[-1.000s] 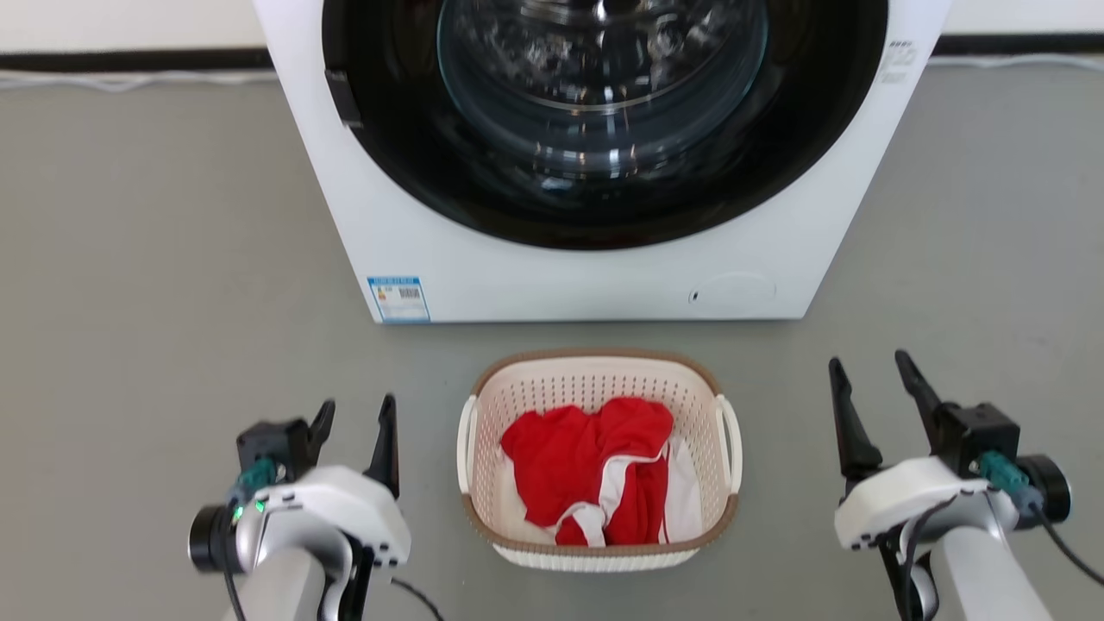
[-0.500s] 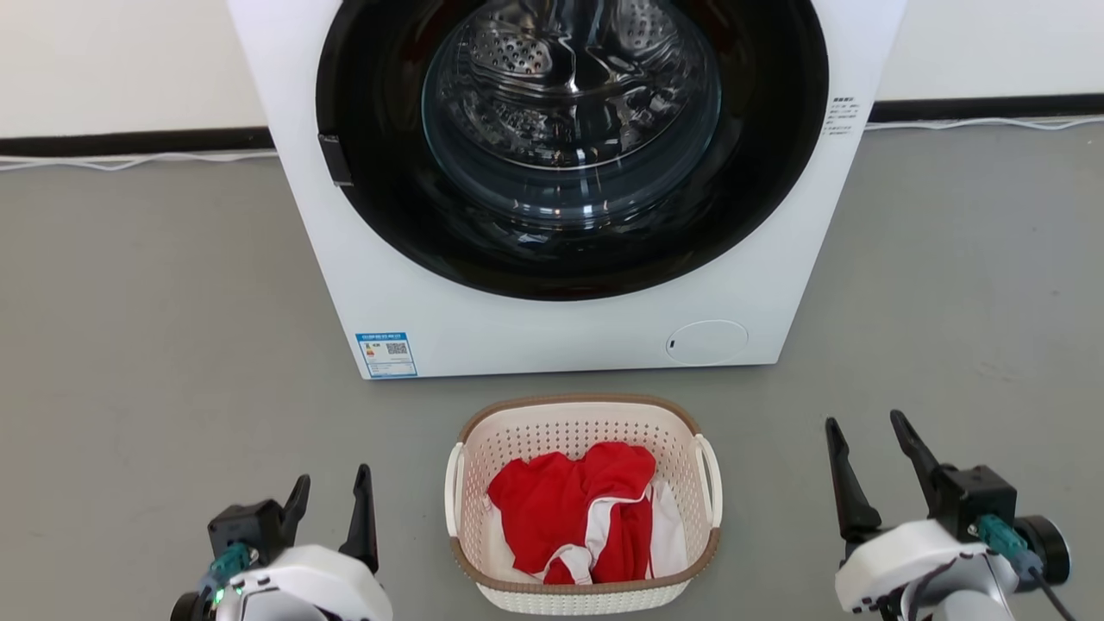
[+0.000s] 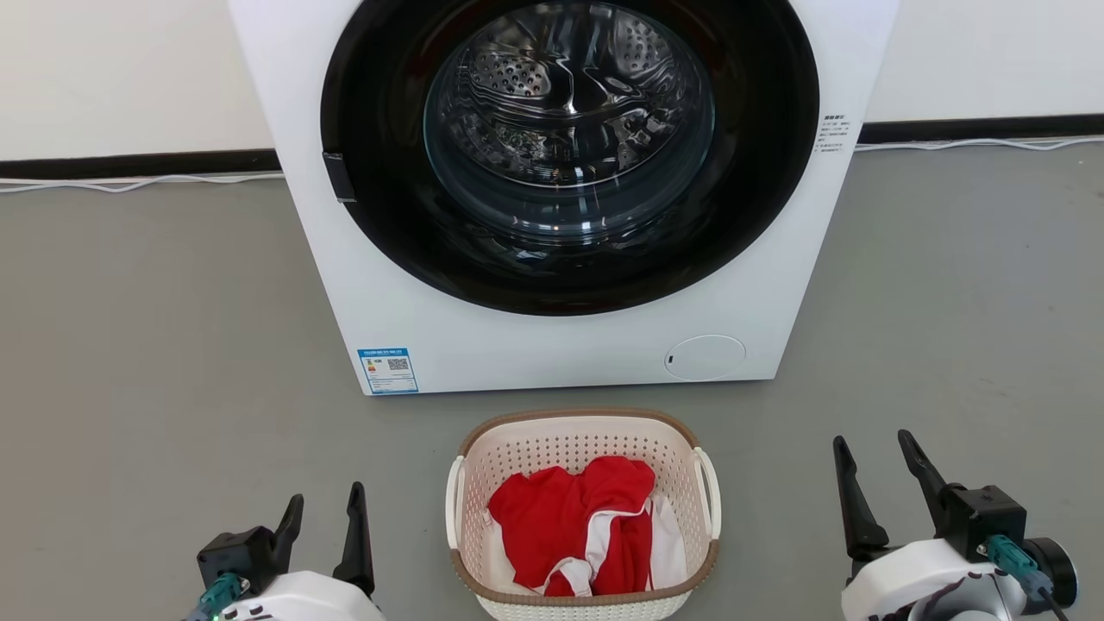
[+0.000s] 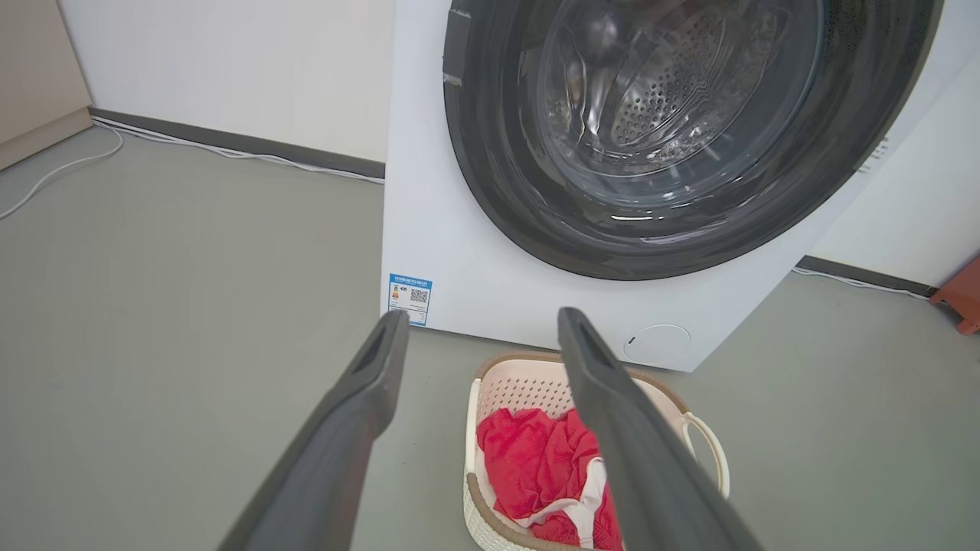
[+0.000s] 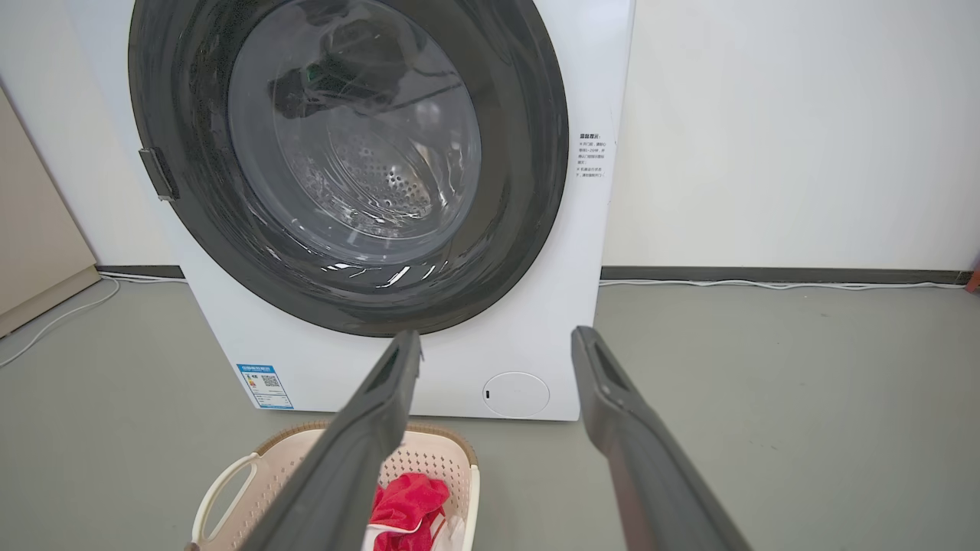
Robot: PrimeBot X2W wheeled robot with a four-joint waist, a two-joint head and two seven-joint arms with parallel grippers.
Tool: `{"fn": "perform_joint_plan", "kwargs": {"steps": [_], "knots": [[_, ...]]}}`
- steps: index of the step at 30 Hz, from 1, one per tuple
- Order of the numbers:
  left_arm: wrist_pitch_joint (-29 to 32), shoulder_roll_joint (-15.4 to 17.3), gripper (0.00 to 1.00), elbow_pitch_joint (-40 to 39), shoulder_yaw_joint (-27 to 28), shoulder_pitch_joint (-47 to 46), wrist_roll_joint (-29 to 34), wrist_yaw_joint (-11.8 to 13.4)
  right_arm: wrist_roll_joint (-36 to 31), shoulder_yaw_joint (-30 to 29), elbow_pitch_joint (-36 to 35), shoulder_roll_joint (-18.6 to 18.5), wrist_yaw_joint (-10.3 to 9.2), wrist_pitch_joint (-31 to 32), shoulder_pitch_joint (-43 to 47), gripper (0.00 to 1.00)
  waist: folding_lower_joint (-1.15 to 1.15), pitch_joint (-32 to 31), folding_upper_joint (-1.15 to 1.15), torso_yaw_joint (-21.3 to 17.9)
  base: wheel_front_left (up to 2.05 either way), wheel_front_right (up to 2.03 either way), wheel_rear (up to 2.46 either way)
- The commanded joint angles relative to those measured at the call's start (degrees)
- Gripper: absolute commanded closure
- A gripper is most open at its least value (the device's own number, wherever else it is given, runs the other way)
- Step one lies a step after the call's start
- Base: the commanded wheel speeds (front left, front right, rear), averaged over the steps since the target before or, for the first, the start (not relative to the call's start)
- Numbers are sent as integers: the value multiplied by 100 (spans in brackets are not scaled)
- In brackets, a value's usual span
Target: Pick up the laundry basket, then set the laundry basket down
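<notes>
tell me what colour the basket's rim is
Brown, woven-look rim on the cream laundry basket; clearest in the head view.

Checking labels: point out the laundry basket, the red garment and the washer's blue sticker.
laundry basket (image 3: 573, 443), head view, perforated back wall.
red garment (image 3: 556, 526), head view, middle of the cloth.
blue sticker (image 3: 387, 370), head view, centre of the label.

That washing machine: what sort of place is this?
Likely a laundry area, perhaps a plain test room: a front-loading washing machine stands on a grey floor, with a laundry basket of red and white clothes before it.
</notes>
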Motion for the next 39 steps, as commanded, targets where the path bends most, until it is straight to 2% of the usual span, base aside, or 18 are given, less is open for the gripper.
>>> {"fn": "perform_joint_plan", "kwargs": {"steps": [1, 3, 4, 10, 15, 20, 39], "knots": [[-35, 48, 0, -175, 209, -111, 30, 23, 24, 118, -158, -8, 35, -60, -79, 0, 0, -6, 0, 10, 0, 0, 0], [-35, 38, 0, -231, 247, -88, 13, 18, 25, 117, -162, -8, 35, -60, -82, 0, 0, -19, 0, 16, 0, 0, 0], [0, -11, 100, -91, 75, 29, -4, 1, 1, -19, -5, 1, 0, -1, -1, 100, 0, -21, 0, 15, 0, 0, 0], [59, -50, 100, 133, 108, 128, -142, -18, 153, -64, 242, 38, -6, 99, 89, 100, 1, -20, 0, 17, 0, 0, 0], [132, -52, 100, 84, 147, 120, -373, -47, 457, -76, 204, 36, -4, 186, 81, 100, 13, -25, 0, 17, 0, 0, 0], [208, -54, 100, 21, 182, 116, -660, -84, 838, -49, 130, 34, -3, 246, 98, 100, 1, -8, 0, 18, 0, 0, 0], [519, -63, 100, -201, 337, 66, -1749, -223, 2255, -18, -101, 27, 4, 529, 94, 100, 0, 26, 0, 25, 0, 0, 0]]}}
